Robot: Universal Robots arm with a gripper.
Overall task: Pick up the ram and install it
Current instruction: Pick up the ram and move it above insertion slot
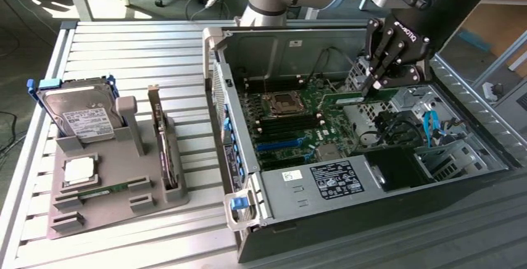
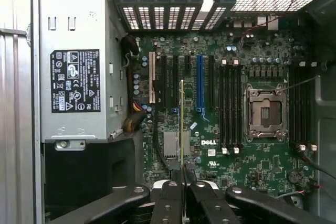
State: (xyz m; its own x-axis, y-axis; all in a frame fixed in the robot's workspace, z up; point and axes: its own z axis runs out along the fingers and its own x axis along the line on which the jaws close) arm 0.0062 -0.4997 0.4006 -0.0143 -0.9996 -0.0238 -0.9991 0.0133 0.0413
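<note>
My gripper hangs inside the open computer case, above the motherboard. It is shut on a ram, a thin green stick that juts out from the fingers toward the exterior view's left. In the wrist view the ram appears edge-on, running out from the gripper over the motherboard. It sits above the expansion slots. A second green ram lies in the grey holder outside the case.
The holder also carries a hard drive, a square silver chip and an upright dark card. Inside the case are the open processor socket, the power supply, blue cables and drive bays.
</note>
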